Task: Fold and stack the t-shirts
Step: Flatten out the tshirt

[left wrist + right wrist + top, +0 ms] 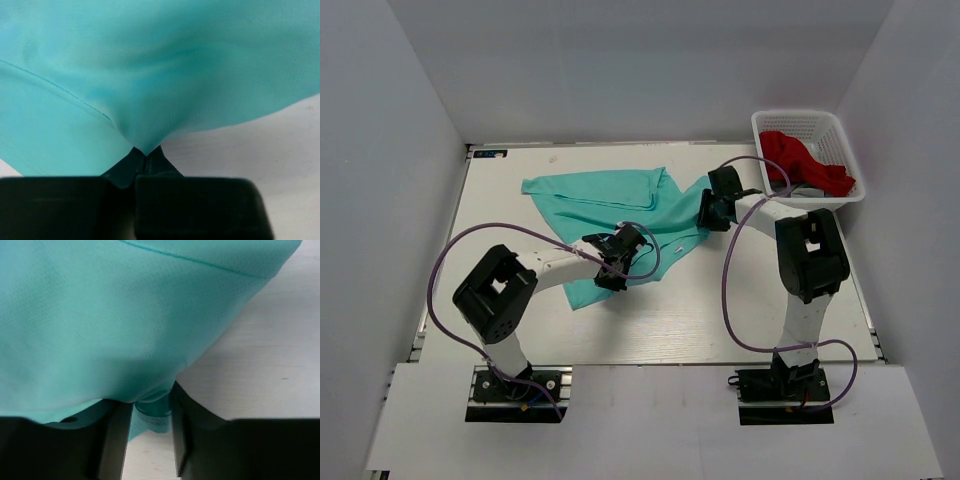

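From above, our turquoise t-shirt [610,200] lies spread left of the white basket [820,204], its long axis running toward it. The right gripper [705,212] holds the basket-side edge and the left gripper [618,258] the near edge.

In the left wrist view, the jaws are pinched together on cloth.

In the right wrist view, the jaws grip a bunched fold.

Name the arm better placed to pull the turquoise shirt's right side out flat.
Right, probably. The right gripper pinches the shirt at its right edge, with table showing beyond it. The left gripper grips the near hem, mid-table.
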Robot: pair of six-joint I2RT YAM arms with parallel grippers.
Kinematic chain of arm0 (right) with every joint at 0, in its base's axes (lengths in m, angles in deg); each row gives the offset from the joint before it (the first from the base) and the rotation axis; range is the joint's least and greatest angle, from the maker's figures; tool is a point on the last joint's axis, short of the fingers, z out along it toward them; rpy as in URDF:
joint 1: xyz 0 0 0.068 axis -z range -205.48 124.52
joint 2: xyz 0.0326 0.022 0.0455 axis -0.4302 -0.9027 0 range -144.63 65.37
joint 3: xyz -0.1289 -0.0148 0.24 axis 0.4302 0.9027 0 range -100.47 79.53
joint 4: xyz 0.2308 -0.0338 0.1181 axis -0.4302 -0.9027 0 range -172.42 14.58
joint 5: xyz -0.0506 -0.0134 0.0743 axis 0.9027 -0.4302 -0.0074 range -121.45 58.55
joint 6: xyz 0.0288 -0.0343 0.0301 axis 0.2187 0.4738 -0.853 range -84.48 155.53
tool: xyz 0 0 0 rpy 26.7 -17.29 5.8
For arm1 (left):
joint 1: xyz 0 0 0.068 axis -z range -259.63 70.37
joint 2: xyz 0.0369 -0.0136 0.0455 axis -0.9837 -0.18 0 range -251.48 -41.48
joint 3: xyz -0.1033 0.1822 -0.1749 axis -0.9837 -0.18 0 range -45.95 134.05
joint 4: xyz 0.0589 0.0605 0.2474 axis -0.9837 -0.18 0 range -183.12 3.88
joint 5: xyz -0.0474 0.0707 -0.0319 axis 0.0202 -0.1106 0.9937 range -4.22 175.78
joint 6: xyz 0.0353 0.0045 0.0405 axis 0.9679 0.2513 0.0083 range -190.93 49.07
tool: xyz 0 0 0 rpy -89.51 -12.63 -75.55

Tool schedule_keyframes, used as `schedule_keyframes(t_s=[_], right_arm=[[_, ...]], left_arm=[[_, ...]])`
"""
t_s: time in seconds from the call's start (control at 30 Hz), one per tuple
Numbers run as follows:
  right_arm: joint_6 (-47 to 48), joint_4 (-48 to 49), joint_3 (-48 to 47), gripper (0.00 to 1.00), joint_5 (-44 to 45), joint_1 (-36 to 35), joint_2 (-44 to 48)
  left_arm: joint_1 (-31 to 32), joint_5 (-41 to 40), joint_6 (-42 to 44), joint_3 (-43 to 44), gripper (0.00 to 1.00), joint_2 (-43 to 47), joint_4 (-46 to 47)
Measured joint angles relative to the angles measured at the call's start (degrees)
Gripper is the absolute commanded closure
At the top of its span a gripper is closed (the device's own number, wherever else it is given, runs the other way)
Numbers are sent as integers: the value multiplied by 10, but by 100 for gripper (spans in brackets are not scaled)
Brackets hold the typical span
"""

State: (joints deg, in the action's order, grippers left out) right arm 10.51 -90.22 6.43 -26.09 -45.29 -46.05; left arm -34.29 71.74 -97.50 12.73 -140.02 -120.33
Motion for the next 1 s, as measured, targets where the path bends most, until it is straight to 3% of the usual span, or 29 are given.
schedule_keyframes(t_s=[0.03, 0.1, 0.13, 0.3, 0.63, 0.87, 1.0], right_arm=[[0, 5, 2, 78, -3, 0, 0], [3, 18, 12, 98, -12, 2, 2], [2, 22, 19, 100, -16, 2, 3], [8, 24, 43, 100, -23, 2, 43], [32, -5, 26, 100, -5, 2, 310], [47, -20, -7, 100, 3, 2, 487], [54, -41, -59, 100, 7, 2, 548]], left_arm=[[0, -3, 0, 0, 100, 0, -1], [0, -7, 1, 0, 100, 1, -1], [0, -7, 0, 0, 100, 2, -2], [0, -17, 3, 1, 100, 46, -13], [0, -29, 72, 75, 100, 356, 88], [0, -13, 101, 198, 100, 395, 97], [0, 50, 113, 253, 100, 404, 87]])
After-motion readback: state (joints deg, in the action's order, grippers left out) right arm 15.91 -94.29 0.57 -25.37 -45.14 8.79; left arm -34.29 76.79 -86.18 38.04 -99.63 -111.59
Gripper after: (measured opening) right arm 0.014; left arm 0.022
